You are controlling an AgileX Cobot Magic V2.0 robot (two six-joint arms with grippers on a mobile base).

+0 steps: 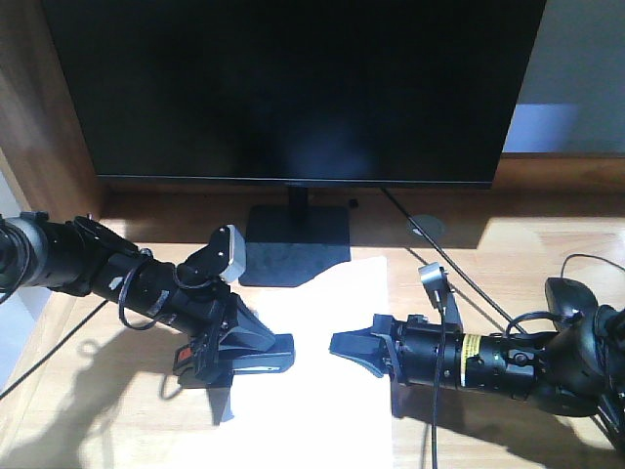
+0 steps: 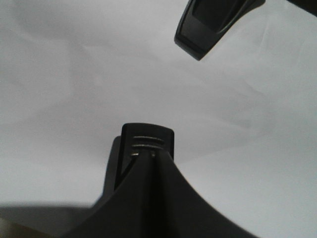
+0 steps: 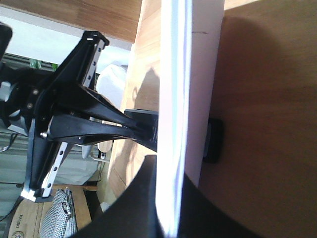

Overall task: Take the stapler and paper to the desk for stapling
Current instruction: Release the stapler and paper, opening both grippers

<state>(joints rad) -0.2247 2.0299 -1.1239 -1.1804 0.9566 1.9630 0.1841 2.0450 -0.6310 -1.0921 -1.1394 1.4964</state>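
Lying flat on the light wood surface [image 1: 547,430], the paper [image 1: 322,391] is stretching from the monitor base [image 1: 296,244] toward the near edge, between the two arms; the left pincer [image 1: 278,354] is reaching in from the left, its fingers lying low over the sheet's left edge, and they are gripping the stapler; a red patch is showing under the left arm's wrist; the right pincer [image 1: 347,346] is pointing left over the sheet, apart from the left one, its jaws looking drawn together, though I cannot tell whether they are clamping the sheet; in the right wrist view the paper [image 3: 188,99] is appearing edge-on with the left pincer [image 3: 143,130] meeting its far side; the monitor [image 1: 293,88] is standing behind, and a black cable [image 1: 439,259] is running across the surface on the right.
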